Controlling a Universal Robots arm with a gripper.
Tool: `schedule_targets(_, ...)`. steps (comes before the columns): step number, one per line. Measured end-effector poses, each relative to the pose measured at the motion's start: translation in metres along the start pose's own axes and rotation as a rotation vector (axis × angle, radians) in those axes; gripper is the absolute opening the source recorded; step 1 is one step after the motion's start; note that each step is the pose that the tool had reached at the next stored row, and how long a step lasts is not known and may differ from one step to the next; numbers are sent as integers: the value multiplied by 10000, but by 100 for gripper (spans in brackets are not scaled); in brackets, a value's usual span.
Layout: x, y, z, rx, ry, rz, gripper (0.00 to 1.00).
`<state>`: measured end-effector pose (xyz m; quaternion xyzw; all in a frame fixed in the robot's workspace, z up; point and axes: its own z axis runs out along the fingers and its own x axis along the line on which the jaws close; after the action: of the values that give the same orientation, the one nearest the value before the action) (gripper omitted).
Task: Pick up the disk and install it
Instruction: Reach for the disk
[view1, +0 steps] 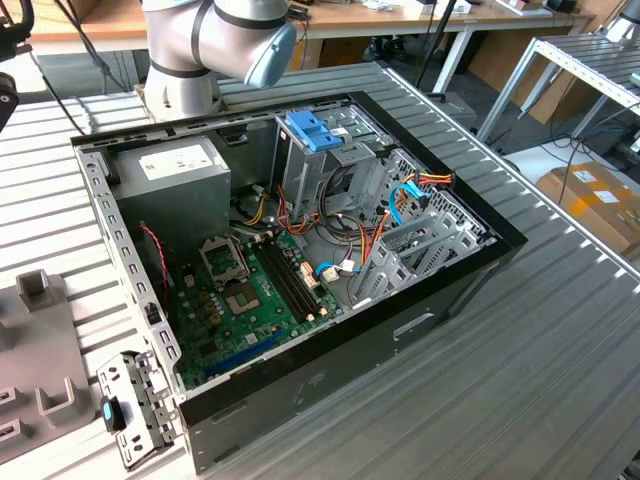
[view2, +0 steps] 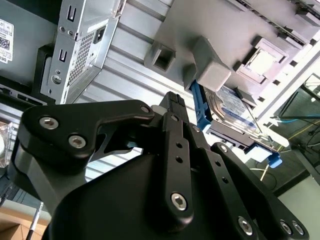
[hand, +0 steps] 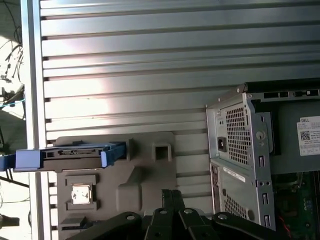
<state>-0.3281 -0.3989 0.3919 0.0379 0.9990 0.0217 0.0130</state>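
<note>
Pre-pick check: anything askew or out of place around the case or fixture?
Mostly tidy. The grey-metal disk in its light-blue carrier stands on edge in the grey plastic fixture and juts past its edge. A loose metal bracket lies outside the open computer case.

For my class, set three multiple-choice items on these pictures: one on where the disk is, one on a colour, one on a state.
1. Where is the disk? A in the computer case; B in the grey holder on the table; C in the tool.
2. Its carrier's colour? A red; B green; C blue.
3. The computer case is: A open; B closed; C overturned.
Answers: B, it stands in the holder, apart from the tool; C, the blue frame shows in both wrist views; A, the motherboard lies exposed.
</note>
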Motion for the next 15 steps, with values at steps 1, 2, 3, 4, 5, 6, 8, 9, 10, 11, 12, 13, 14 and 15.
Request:
schedule_targets(1, 29, -2, 0, 0, 0, -1, 11)
schedule_targets(2, 46, -4, 0, 0, 0, -1, 11)
schedule_targets(3, 61, -5, 0, 0, -1, 0, 11)
schedule_targets(4, 83, -6, 0, 0, -1, 0, 11)
schedule_targets(5, 104, -8, -1, 0, -1, 1, 11)
schedule_targets(6, 118, -9, -1, 0, 0, 0, 11)
schedule_targets(8, 155, -12, -2, 0, 0, 0, 11)
schedule_targets(9, 173, -13, -2, 0, 0, 0, 11)
schedule_targets(10, 190, -15, -2, 0, -1, -1, 11)
schedule_targets(11, 205, -16, -2, 1, 0, 0, 11)
schedule_targets(12, 230, -18, -2, 0, -1, 0, 11)
schedule_targets(13, 245, -19, -2, 0, -1, 0, 11)
schedule_targets(14, 269, -21, -2, 0, -1, -1, 11)
schedule_targets(15, 289, -22, -2, 0, -1, -1, 11)
